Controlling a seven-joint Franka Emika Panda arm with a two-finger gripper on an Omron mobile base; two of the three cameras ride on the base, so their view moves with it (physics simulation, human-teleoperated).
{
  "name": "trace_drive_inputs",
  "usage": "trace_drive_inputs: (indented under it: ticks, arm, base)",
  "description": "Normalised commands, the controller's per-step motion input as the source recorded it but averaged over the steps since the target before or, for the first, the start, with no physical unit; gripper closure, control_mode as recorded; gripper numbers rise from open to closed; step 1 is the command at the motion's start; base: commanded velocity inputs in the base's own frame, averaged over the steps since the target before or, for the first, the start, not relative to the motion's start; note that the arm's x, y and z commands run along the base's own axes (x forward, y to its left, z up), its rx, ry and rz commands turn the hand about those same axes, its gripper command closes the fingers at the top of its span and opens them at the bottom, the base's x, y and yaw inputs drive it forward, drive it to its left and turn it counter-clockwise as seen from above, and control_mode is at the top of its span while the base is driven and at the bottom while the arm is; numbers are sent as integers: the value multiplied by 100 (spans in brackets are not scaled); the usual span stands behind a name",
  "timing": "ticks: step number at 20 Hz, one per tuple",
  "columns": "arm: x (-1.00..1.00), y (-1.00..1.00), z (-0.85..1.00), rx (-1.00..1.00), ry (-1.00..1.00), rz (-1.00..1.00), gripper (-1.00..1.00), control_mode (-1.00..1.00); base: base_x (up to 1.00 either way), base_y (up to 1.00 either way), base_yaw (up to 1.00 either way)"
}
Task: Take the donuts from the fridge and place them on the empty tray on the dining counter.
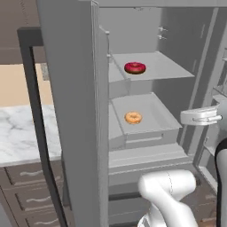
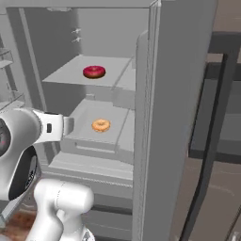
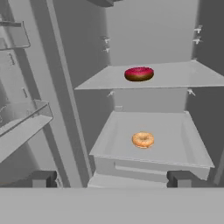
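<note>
Fridge: the fridge (image 1: 75,111) stands wide open, its pale grey inside facing the arm, so both shelves can be reached straight from the front.
Pink donut: the pink donut (image 3: 139,74) lies flat on the upper shelf (image 3: 183,76), near the shelf's front edge, with nothing around it.
Orange donut: the orange donut (image 3: 143,140) lies flat in the shallow drawer (image 3: 109,144) one level down, roughly in the middle, well clear of the drawer's low walls. Those walls look likely to make a level approach awkward; coming in from above the rim seems the safer line.
Gripper: the gripper (image 3: 111,178) sits outside the fridge, in front of the drawer and pointed inward; its two dark finger tips (image 3: 43,178) are spread as far apart as they go, nothing between them.
Why so: spread wide and aimed at the shelves, it reads as lining up for a first pick, with both donuts still in the fridge and neither one touched.
Arm: in the right base view the white forearm (image 2: 44,127) reaches level toward the drawer's front.
Door bins: clear bins (image 3: 24,124) on the far door hang beside the hand, near enough to mind on the way in.
Writing: no brand, label or lettering to read anywhere.
</note>
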Motion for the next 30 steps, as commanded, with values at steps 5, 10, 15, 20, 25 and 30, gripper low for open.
trace_drive_inputs:
  ticks: [5, 10, 15, 20, 25, 30]
  arm:
    - [0, 0, 0, 0, 0, 0, -100, 100]
    - [0, 0, 0, 0, 0, 0, -100, 100]
    - [0, 0, 0, 0, 0, 0, -100, 100]
    - [17, 5, -2, 0, 10, 0, -100, -100]
    - [37, 20, -31, 0, 14, -1, -100, -100]
    - [18, 11, -44, -4, 5, -8, -100, -100]
  base:
    - [100, 12, 0]
    - [100, 9, 0]
    - [33, 0, 4]
    - [0, 0, 0]
    - [0, 0, 0]
    - [0, 0, 0]
